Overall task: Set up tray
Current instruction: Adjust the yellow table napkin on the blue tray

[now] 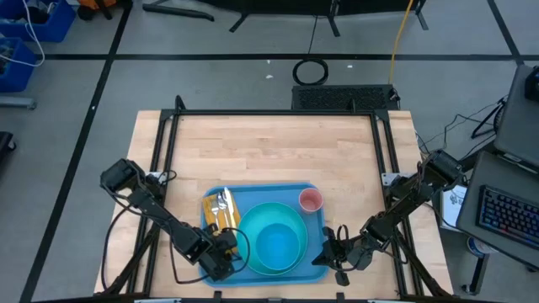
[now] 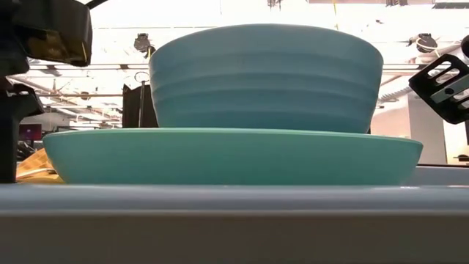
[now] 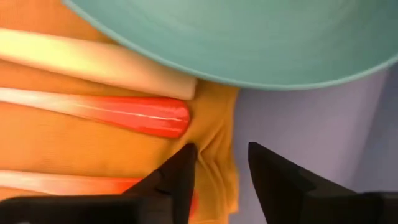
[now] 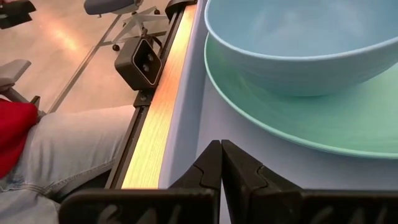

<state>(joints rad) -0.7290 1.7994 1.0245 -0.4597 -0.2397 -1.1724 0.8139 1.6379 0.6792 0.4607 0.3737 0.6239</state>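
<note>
With its fingers parted over the napkin (image 3: 211, 124) edge, the left gripper (image 3: 221, 171) could snag the cloth and drag the cutlery (image 1: 222, 204) askew. The right gripper (image 4: 221, 163), fingers pressed together, holds nothing beside the tray (image 1: 316, 271), which sits at the table's near edge carrying plate (image 4: 323, 134), bowl (image 1: 275, 241), cup (image 1: 311, 200)

The flat blue rectangular tray (image 1: 263, 192) lies level at the table's near edge, loaded.

No readable text — no labels, brands, numbers
</note>
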